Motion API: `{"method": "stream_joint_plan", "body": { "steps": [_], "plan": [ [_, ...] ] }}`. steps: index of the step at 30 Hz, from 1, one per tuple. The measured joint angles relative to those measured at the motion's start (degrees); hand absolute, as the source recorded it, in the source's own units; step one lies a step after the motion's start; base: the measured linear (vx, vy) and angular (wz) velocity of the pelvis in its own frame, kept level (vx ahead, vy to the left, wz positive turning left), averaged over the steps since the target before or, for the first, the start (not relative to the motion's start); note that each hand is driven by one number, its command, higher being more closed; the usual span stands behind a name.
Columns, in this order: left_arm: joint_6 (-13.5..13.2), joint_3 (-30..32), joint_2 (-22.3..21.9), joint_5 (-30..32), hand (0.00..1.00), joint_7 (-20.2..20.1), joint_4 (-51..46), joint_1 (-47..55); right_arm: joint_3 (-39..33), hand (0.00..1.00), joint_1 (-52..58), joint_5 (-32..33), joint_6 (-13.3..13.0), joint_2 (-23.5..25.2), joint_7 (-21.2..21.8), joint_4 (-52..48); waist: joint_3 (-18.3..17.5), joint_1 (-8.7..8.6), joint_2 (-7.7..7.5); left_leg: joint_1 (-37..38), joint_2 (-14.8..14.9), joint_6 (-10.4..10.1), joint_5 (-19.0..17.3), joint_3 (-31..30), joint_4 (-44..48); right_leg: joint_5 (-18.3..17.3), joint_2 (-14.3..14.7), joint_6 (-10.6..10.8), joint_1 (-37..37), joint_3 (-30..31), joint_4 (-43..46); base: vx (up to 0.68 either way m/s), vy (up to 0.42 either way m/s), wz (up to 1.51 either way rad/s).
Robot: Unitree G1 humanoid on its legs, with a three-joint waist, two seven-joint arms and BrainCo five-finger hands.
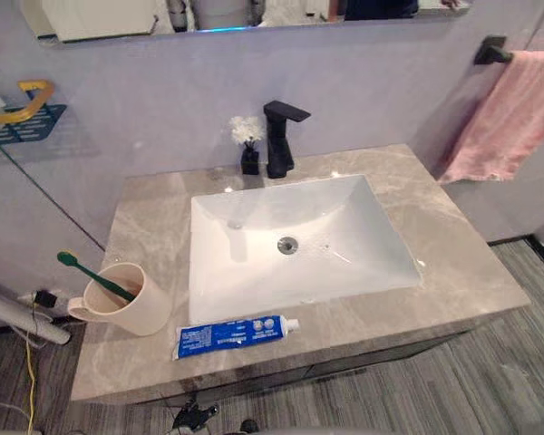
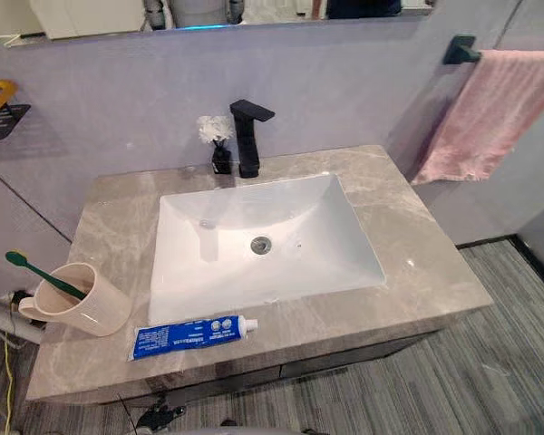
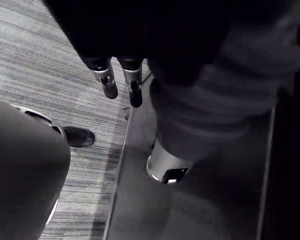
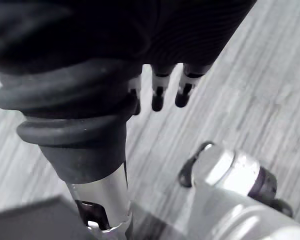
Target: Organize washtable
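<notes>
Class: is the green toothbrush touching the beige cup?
Touching. The left eye view shows the toothbrush leaning on the rim of the cup, its handle inside.

Toothpaste (image 1: 236, 333) before sink (image 1: 354, 249), right of cup (image 1: 131, 306)

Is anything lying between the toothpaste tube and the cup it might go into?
Nothing visible does. The toothpaste tube lies on bare countertop right beside the cup, with only the green toothbrush in the cup's mouth.

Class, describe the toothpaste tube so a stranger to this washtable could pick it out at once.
Find the grey stone washtable with its white sink. On the front strip before the sink's left corner lies the toothpaste tube. It is flat, blue, white-capped, unlike the beige cup beside it.
</notes>
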Motion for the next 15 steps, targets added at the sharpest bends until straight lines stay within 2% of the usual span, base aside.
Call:
{"method": "stream_joint_plan", "body": {
  "steps": [5, 6, 9, 11, 13, 15],
  "plan": [
    [-0.3, -0.9, -0.2, 0.7, 0.0, -0.3, 0.0, 0.1, -9.8, 0.0, 1.4, 5.8, 0.3, -1.7, 0.0, 0.0, -0.2, -0.01, 0.6, -0.4, -0.3, -0.3, -0.2, 0.1, -0.3, 0.1, 0.0, 0.2, -0.5, -0.1, -0.1, -0.1, -0.01, -0.01],
    [-0.4, -0.8, -0.1, 1.2, 0.0, -0.7, -0.2, 0.3, -16.4, 0.0, 1.1, 8.0, 0.4, -3.1, 0.0, 0.0, -0.3, -0.01, 0.83, -0.7, -0.6, -0.3, -0.2, 0.0, -0.3, 0.1, -0.2, 0.1, -0.8, 0.0, -0.1, -0.03, 0.003, 0.0],
    [-0.5, -0.6, 0.2, 1.6, 0.0, -1.3, -0.5, 0.6, -25.2, 0.0, 0.6, 10.9, 0.5, -5.6, -0.2, 0.0, -0.4, -0.06, 0.68, -1.2, -0.8, -0.3, -0.2, 0.0, -0.3, 0.1, -0.3, 0.2, -1.2, -0.1, -0.3, 0.0, 0.0, 0.0],
    [-0.9, 0.0, 0.8, 2.1, 0.0, -1.4, -0.5, 1.3, -33.2, 0.0, -1.0, 13.6, 0.5, -9.9, -0.6, 0.0, -0.8, -1.52, -0.02, -2.2, -0.9, -0.1, -0.2, -0.5, -0.3, 0.6, -0.3, 0.8, -2.0, -0.2, -0.2, 0.06, -0.013, 0.04],
    [-0.9, 2.2, 0.8, 2.9, 0.0, -1.4, -0.4, 1.6, -37.2, 0.0, -2.3, 15.5, -0.3, -13.7, -2.7, -0.6, -1.2, -2.27, -0.8, -2.9, -1.1, 0.2, 0.0, -0.6, -0.2, 0.9, -0.1, 0.8, -2.0, -0.2, -0.5, 0.12, -0.019, 0.04],
    [-0.9, 3.7, 0.8, 3.0, 0.0, -1.3, -0.3, 2.0, -37.9, 0.0, -3.0, 16.3, -0.6, -15.8, -4.7, -4.2, -1.5, -2.98, -1.35, -3.2, -1.0, 0.3, 0.0, -1.2, 0.0, 1.0, 0.0, 0.9, -2.1, -0.7, -0.4, 0.11, -0.027, 0.12]
  ]
}}
